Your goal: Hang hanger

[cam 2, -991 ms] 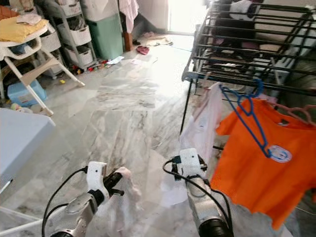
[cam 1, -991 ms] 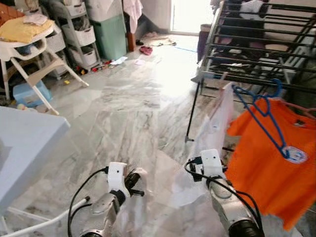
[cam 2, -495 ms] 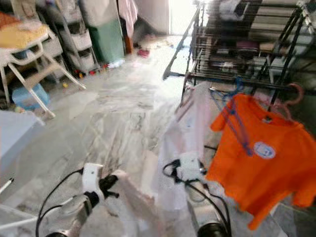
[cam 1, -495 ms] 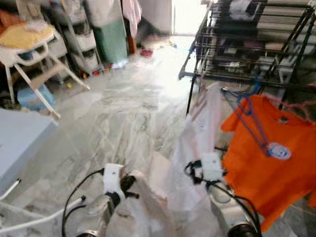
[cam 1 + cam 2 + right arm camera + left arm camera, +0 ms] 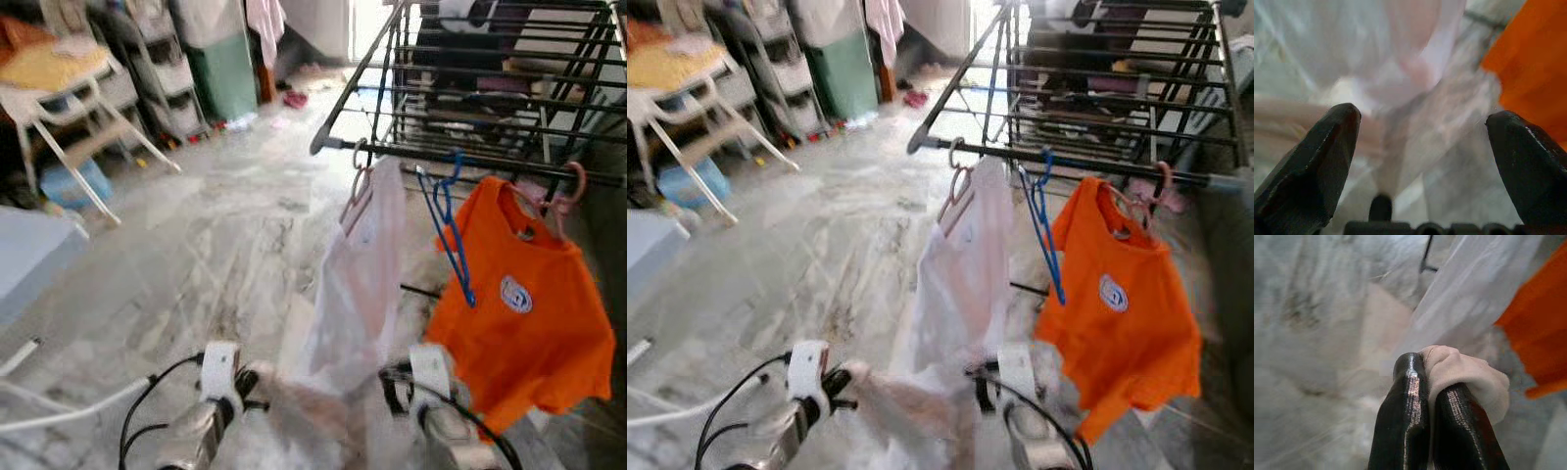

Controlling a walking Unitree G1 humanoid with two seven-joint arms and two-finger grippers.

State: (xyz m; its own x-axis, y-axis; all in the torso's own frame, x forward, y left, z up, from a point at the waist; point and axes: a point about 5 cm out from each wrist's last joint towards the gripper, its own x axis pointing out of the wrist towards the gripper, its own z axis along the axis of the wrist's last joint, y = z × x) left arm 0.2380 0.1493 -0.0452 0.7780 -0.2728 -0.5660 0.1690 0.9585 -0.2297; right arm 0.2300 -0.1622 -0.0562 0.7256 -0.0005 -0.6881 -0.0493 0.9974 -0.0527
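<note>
A pale pink cloth was pinched by the left tool (image 5: 1431, 382), clenched on it at lower left of the frame. Up and rightward from there a separate white garment hung on its pink hanger (image 5: 357, 186), apparently already hooked on the rack rail (image 5: 470, 160) at upper centre. Lower right, the right tool (image 5: 1425, 142) gaped, nearer the rail.

Your left hand (image 5: 1429, 382) pinches a fold of pale pink cloth (image 5: 1464, 374) tight between its two black fingers. Just beyond the cloth hangs something orange (image 5: 1542, 328).
</note>
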